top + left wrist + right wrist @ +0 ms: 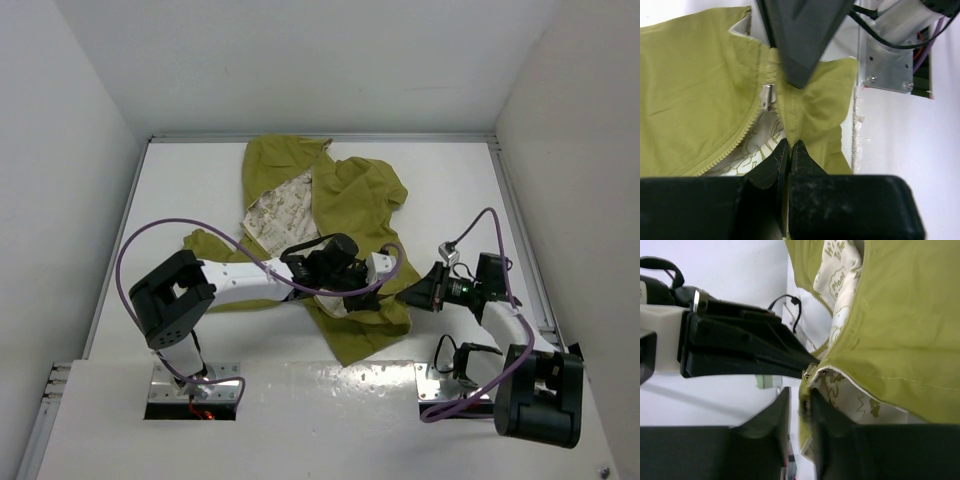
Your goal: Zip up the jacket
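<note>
While the olive-green soft fabric hooded jacket (365,195) is being shown spread out around the middle of the flat white table (200,190), front open and cream patterned lining (285,210) exposed, its near hem is being handled from both sides. A ridge of green fabric at the bottom of the front opening is being pinched flat by the left gripper (791,146) – jaws fully closed on it, no daylight between them. Just left of that ridge in the left wrist view, the small silver metal zipper pull (767,96) is being seen sitting at the top of the line of green zipper teeth (735,145), which is being traced along the edge of the lining. From the opposite side the same bit of hem is being met by the right gripper (801,405): the jacket's edge is being straddled by its jaws, which are standing only a little apart, and honestly it can't be told whether the cloth is actually being clamped or just being sat around. Both grippers' tips are being shown very close together, with the pull just beside them.
</note>
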Robot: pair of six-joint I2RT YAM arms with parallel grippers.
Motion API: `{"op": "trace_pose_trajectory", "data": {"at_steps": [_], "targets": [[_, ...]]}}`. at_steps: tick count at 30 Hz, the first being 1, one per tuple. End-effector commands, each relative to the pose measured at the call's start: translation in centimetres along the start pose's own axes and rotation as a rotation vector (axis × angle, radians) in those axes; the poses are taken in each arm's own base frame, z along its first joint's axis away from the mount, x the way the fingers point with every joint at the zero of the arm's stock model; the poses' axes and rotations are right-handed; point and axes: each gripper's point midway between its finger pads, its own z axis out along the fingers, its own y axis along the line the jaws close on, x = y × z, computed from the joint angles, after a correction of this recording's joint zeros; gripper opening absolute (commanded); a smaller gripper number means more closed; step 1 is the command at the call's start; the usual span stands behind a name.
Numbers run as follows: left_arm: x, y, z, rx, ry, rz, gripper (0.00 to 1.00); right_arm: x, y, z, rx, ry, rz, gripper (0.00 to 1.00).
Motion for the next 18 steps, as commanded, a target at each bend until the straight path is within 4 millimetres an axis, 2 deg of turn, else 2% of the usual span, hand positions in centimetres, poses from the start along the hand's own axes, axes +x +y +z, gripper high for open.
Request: {"op": "trace_pose_trajectory", "data": {"at_steps": [1, 5, 7, 8, 9, 11, 16, 18], "targets": [[-2.4, -0.1, -0.8, -0.030, -0.060, 0.074, 0.00, 0.7, 0.9, -0.2, -0.016, 0.054, -0.079, 0.19], [-2.7, -0.2, -1.1, -0.032, -0.081, 0.106, 0.00, 0.3, 0.8, -0.2, -0.007, 0.036, -0.113, 0.07], [-3.1, -1.2, -1.5, -0.018, -0.093, 0.134, 0.00, -0.2, 1.0, -0.1, -0.013, 0.018, -0.118, 0.06], [-2.7, -1.0, -1.4, -0.027, -0.088, 0.141, 0.00, -0.4, 1.0, 0.0, -0.015, 0.011, -0.111, 0.13], [-3.1, -1.4, -1.6, -0.028, -0.097, 0.163, 0.00, -0.3, 0.9, 0.0, -0.016, 0.015, -0.085, 0.16], [-2.5, -2.0, -1.6, -0.017, -0.087, 0.173, 0.00, -0.7, 1.0, 0.1, -0.018, 0.008, -0.089, 0.22], [-1.9, -2.3, -1.6, -0.019, -0.077, 0.173, 0.00, -1.3, 0.9, 0.2, -0.013, -0.006, -0.079, 0.24], [-2.1, -2.3, -1.6, -0.020, -0.085, 0.177, 0.00, -1.3, 1.0, 0.2, -0.015, -0.006, -0.082, 0.20]]}}
